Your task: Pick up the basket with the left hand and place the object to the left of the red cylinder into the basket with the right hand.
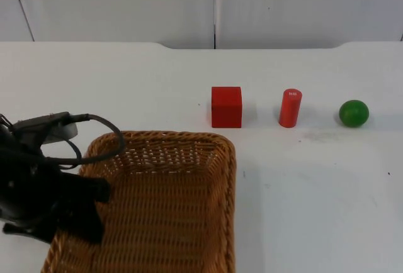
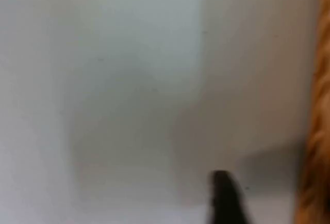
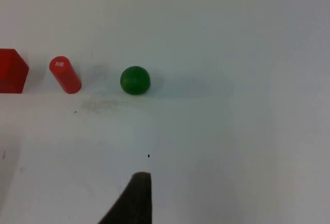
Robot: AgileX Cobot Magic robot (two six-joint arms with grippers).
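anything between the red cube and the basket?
Nothing visible. The red cube stands on bare white table just beyond the basket far rim; the red cylinder and green ball are off to its side. The left pincer is at the basket's left rim.

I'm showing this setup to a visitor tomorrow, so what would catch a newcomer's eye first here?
The big woven basket fills the near left of the white table, with the left claw at its left rim. Behind it a row stands out: a red cube, the red cylinder to its right, then a green ball. The right claw waits above the table, short of the ball.
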